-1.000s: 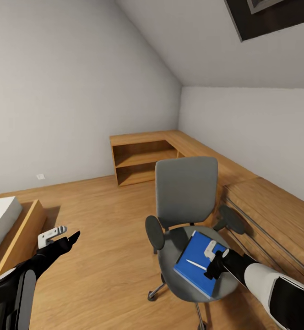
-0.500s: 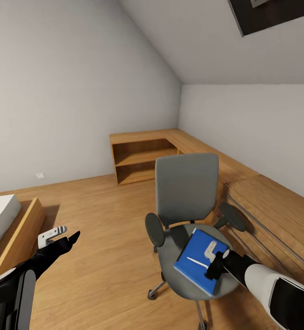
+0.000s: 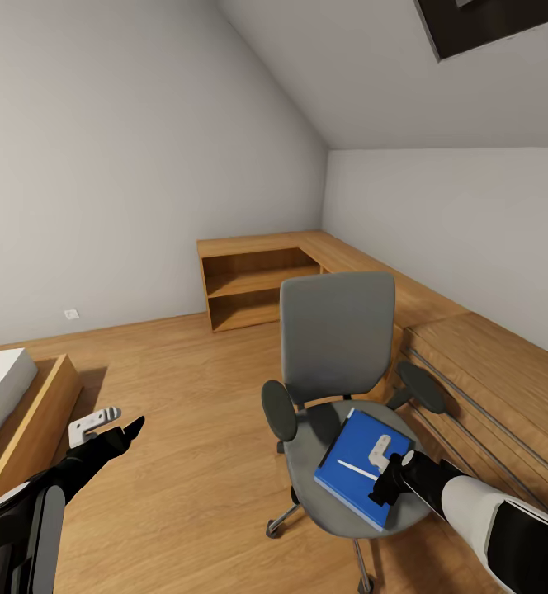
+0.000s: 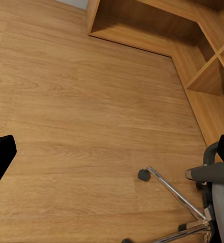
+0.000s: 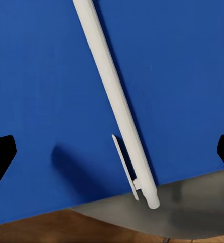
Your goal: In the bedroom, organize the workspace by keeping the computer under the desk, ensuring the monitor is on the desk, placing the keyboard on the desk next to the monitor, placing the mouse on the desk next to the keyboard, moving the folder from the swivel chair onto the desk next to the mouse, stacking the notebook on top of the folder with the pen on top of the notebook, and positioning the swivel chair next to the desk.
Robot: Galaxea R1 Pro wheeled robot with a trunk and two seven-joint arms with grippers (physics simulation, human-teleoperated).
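Observation:
The swivel chair [image 3: 336, 338], grey with a chrome star base, stands on the floor. A flat blue cover [image 3: 352, 474] lies on its seat; I cannot tell whether it is the folder or the notebook. The thin white pen [image 3: 355, 473] lies on top of it [image 5: 117, 101]. My right gripper [image 3: 381, 468] hovers just above the pen, open, its fingers wide to either side of it [image 5: 112, 152]. My left gripper [image 3: 109, 422] hangs open and empty over the wooden floor, left of the chair [image 4: 114, 152]. The desk, monitor, keyboard, mouse and computer are out of view.
Wooden corner shelving [image 3: 257, 280] runs along the far wall. A low wooden dresser [image 3: 488, 388] with bar handles stands right behind the chair. A bed in a wooden frame [image 3: 26, 404] sits at the left. The chair's casters [image 4: 143, 175] are on the floor, well away from my left gripper.
The whole view has shifted up a little, so the camera has tilted down. The right gripper stays open over the pen, and the left arm has not moved.

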